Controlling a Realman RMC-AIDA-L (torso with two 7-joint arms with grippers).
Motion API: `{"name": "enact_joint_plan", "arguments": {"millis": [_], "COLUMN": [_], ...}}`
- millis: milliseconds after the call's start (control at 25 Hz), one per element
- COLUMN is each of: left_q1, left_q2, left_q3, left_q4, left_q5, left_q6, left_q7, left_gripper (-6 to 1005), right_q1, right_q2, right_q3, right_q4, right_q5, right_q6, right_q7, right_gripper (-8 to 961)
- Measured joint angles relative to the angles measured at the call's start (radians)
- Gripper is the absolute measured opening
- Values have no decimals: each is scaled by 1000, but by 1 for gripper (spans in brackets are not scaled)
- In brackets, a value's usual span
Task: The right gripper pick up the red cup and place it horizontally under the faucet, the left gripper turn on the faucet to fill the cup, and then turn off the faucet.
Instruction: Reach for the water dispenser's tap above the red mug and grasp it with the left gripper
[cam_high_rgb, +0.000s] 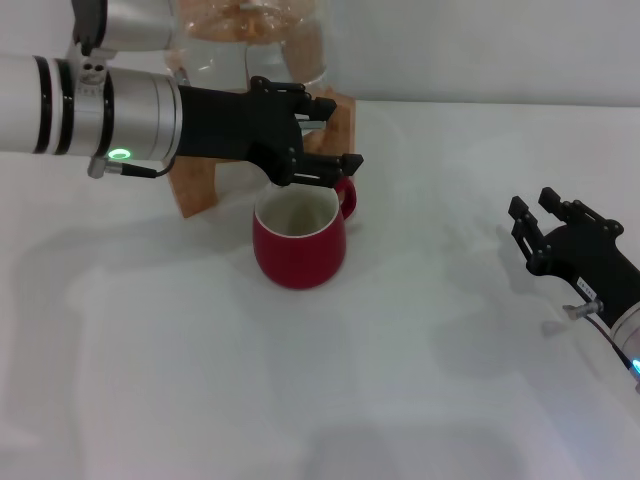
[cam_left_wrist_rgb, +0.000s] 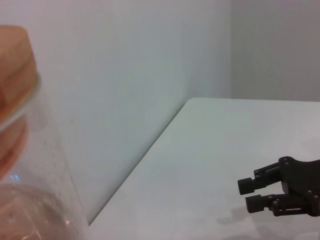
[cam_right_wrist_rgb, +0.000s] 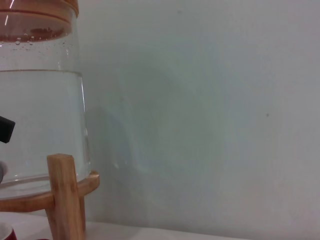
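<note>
The left gripper (cam_high_rgb: 322, 135) is held wide apart in front of the glass jar (cam_high_rgb: 250, 45) (faucet hidden behind it). Just below its prongs the red cup (cam_high_rgb: 298, 238) is seen upright on the white table (cam_high_rgb: 400, 380), mouth up. Well off to the right, the right gripper (cam_high_rgb: 545, 222) is parked w/ prongs spread, nothing gripped.

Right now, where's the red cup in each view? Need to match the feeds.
Head view: the red cup stands upright on the white table, centre-left, under the left gripper and in front of the wooden stand.
Left wrist view: not in it; only the glass jar at the left edge and the right gripper show, the gripper far off.
Right wrist view: only a red sliver at the lower corner, beside the stand's leg.
Shared landmark: the glass water jar.
</note>
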Motion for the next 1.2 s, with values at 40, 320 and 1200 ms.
{"name": "enact_joint_plan", "arguments": {"millis": [40, 320, 1200], "left_q1": [0, 7, 5], "left_q2": [1, 2, 0], "left_q3": [0, 0, -2], "left_q4": [0, 32, 37], "left_q5": [0, 6, 23], "left_q6": [-2, -12, -21], "left_q7": [-2, -14, -23], "left_gripper": [757, 757, 757], "right_q1": [0, 0, 0], "right_q2": [0, 0, -2], "right_q3": [0, 0, 0], "right_q4": [0, 0, 1], "right_q5": [0, 0, 0], "right_q6": [0, 0, 0], "right_q7": [0, 0, 0], "right_gripper": [378, 378, 378]}}
